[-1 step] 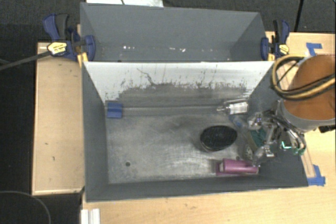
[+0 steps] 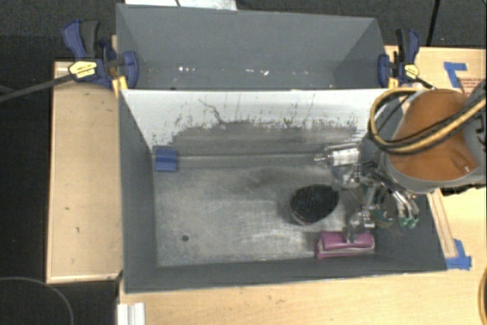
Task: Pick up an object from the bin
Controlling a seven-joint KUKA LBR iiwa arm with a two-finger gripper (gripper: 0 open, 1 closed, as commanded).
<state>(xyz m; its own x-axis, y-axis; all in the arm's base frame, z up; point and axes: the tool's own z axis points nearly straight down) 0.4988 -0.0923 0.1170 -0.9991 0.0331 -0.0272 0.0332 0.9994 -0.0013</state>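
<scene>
My gripper (image 2: 358, 226) hangs low at the bin's right side, its fingertips just above the right part of a flat purple block (image 2: 344, 244) that lies near the front wall. A round black disc (image 2: 312, 205) rests on the floor just left of the gripper. Nothing shows between the fingers.
A small blue block (image 2: 166, 160) sits at the far left of the bin, against the back slope. The arm with its orange cover and cables reaches in over the right rim.
</scene>
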